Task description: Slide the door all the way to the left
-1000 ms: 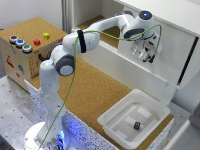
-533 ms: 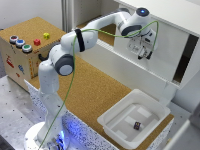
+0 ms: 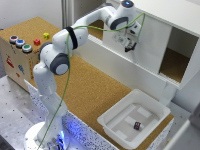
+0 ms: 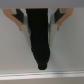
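In the exterior view, the tool [image 3: 129, 46] sits against the door [image 3: 147, 45]; whether it grips cannot be told. The door covers the cabinet's middle, its right edge bordering a dark opening [image 3: 177, 60]. A tray [image 3: 115, 120] lies on the desk below.

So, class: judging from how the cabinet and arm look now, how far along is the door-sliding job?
Done: the door has cleared the cabinet's opening on the exterior view's right, where the cork floor shows. In hand: the gripper is at the panel's face; whether it touches is unclear. Left: the rest of the slide towards the exterior view's left, since the door seems short of that end.
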Robot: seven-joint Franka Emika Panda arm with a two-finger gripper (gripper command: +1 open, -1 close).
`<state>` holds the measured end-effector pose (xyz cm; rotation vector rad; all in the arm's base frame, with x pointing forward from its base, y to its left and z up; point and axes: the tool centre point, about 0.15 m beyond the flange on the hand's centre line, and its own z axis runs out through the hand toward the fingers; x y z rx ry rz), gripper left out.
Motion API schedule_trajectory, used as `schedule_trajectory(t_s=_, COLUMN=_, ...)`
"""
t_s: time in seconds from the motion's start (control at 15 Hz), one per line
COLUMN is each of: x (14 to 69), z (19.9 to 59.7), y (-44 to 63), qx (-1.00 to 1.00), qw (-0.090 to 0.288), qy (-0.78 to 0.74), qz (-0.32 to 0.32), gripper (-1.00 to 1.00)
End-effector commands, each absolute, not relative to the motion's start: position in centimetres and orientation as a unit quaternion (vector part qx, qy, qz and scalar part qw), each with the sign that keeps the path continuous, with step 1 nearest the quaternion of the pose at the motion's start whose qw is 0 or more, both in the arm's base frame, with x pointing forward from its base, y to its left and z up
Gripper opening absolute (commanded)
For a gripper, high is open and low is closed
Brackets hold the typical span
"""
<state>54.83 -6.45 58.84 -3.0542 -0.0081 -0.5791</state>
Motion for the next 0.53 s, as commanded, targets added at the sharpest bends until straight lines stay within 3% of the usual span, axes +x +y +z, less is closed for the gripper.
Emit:
schedule_trajectory(t_s=0.0, x=57.3, z=57.4, y=3.1, qx=-0.982, qw=-0.045, qy=0.032, qz=-0.183, gripper=-1.0)
schedule_trajectory(t_s=0.47, x=57.5, z=58.5, y=12.6, qx=-0.982, qw=-0.03, qy=0.009, qz=-0.188, gripper=-1.0)
